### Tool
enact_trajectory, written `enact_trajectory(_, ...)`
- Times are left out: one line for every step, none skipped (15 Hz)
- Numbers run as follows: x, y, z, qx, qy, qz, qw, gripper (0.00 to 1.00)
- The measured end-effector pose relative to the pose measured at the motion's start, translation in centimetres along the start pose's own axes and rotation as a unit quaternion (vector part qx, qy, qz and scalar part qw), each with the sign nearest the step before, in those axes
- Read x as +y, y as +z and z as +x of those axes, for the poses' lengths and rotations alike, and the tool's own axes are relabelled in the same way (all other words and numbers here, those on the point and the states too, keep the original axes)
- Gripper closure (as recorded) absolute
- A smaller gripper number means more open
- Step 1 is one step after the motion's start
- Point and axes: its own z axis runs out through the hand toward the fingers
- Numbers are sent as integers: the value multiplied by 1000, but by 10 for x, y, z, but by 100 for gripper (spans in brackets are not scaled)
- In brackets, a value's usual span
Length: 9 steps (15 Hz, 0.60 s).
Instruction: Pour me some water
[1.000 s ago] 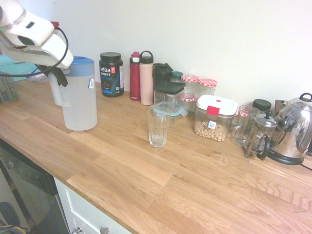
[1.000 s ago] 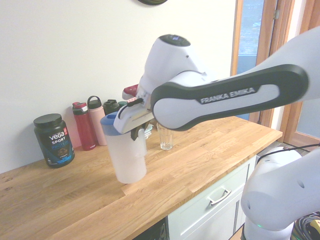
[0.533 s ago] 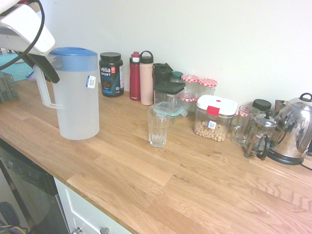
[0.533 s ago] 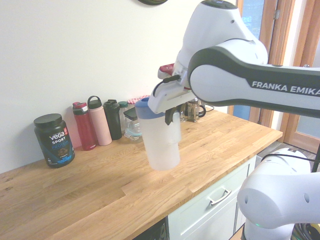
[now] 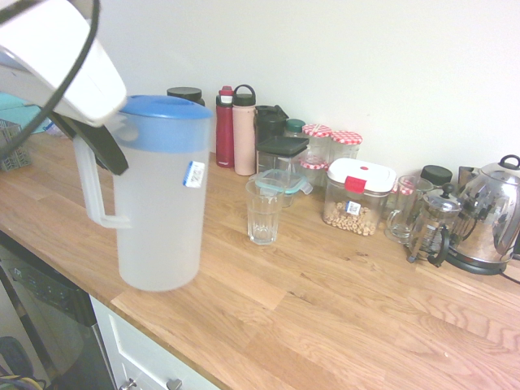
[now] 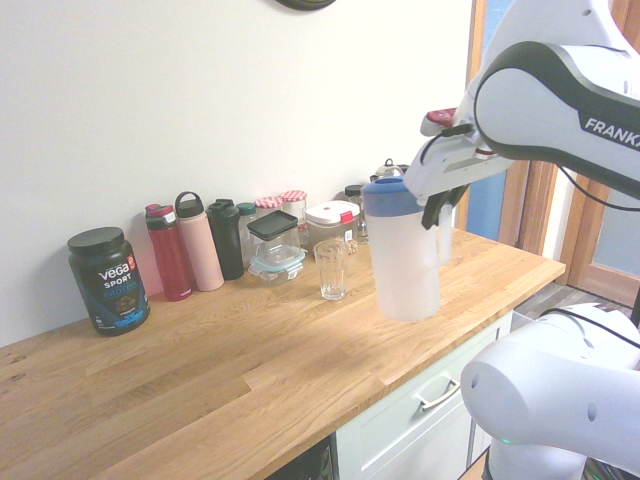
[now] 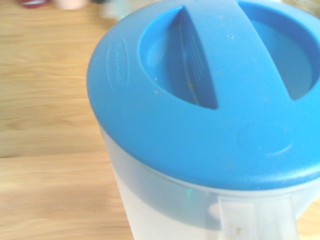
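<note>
Now jug [image 5: 162,219]'s nearer counter [image 5: 325,325]'s front edge, fingers [image 5: 102,149] clamped on handle [image 5: 91,187]; prob. lining up w/ glass [image 5: 263,215], no pour yet.

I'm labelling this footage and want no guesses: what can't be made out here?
- Gripper fingertips on the pitcher's handle: wrist view, out of the picture.
- Water level in the pitcher: both exterior views, cloudy plastic hides it.
- Front of the black tub: first exterior view, the pitcher covers it.
- Small print on the pitcher's sticker: first exterior view, too small.
</note>
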Motion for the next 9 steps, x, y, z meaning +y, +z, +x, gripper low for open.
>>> enact_trajectory(19, 2, 11, -2, 6, 1, 1000, 100)
enact_trajectory(35, 5, 22, -2, 9, 4, 1000, 100)
enact_trajectory(50, 11, 33, 0, 9, 9, 1000, 100)
enact_trajectory(62, 19, 45, 2, 7, 12, 1000, 100)
enact_trajectory(73, 32, 57, -1, 0, 17, 1000, 100)
enact_trajectory(79, 46, 69, -6, -14, 21, 1000, 100)
enact_trajectory(81, 59, 83, -13, -30, 22, 999, 100)
enact_trajectory(77, 69, 98, -24, -45, 22, 998, 100)
enact_trajectory(69, 76, 113, -34, -60, 22, 997, 100)
